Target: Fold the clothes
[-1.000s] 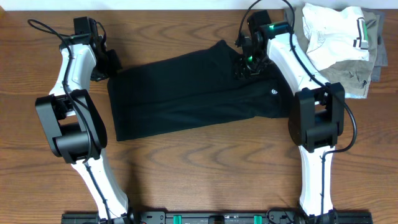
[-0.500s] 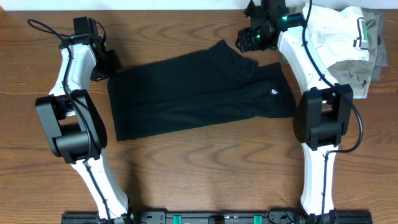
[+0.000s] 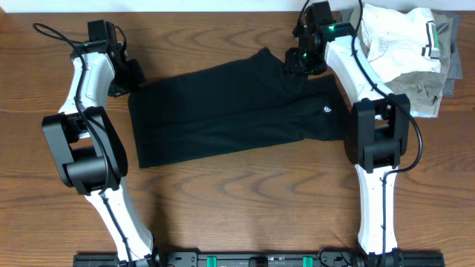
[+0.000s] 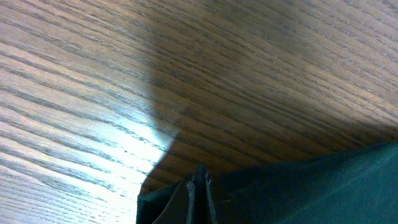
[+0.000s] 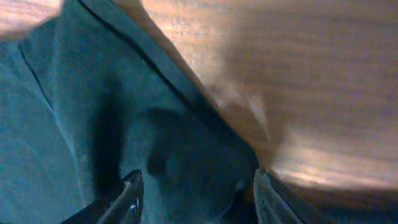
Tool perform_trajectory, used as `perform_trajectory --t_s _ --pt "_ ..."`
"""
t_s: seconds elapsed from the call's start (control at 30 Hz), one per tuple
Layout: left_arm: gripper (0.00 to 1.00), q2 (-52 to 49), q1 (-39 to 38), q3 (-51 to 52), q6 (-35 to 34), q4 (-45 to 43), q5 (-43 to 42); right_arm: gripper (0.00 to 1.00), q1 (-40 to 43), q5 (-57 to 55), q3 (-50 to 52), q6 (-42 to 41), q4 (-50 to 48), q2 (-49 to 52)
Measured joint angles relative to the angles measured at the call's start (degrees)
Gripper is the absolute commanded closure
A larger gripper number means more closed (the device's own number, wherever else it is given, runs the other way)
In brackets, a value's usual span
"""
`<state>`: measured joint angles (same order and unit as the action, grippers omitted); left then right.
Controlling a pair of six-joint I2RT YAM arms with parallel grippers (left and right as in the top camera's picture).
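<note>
While the clothes [image 3: 223, 111] lie spread flat across the middle of the desk [image 3: 237, 200], the left claw [image 3: 132, 74] is closed, pinching their far left corner, and the right claw [image 3: 300, 59] hangs with jaws apart over their far right edge. Just beside the right arm [image 3: 356, 74], 1 white folded garment [image 3: 397, 37] rests on olive-grey ones [image 3: 424, 95].

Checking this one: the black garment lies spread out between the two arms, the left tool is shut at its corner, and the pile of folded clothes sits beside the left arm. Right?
Not quite. The overhead view shows the pile of folded clothes beside the right arm, not the left. The rest holds: the black garment lies spread out between the arms, and the left tool is shut at its corner.
</note>
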<state>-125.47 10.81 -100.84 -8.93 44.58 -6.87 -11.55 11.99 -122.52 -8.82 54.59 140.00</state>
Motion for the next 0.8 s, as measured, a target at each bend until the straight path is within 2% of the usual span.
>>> perform_trajectory --t_s 0.2,0.33,0.4,0.8 --pt "0.94 0.0 0.0 0.0 0.0 0.0 0.0 0.65 0.0 0.7 0.0 -1.1 0.3 0.0" --pt "0.94 0.0 0.0 0.0 0.0 0.0 0.0 0.91 0.0 1.2 0.0 -1.5 -0.7 0.0" --pt "0.94 0.0 0.0 0.0 0.0 0.0 0.0 0.99 0.0 1.3 0.0 -1.5 -1.3 0.0" --pt "0.94 0.0 0.0 0.0 0.4 -0.4 0.0 0.99 0.2 1.4 -0.3 0.9 -7.6 0.0"
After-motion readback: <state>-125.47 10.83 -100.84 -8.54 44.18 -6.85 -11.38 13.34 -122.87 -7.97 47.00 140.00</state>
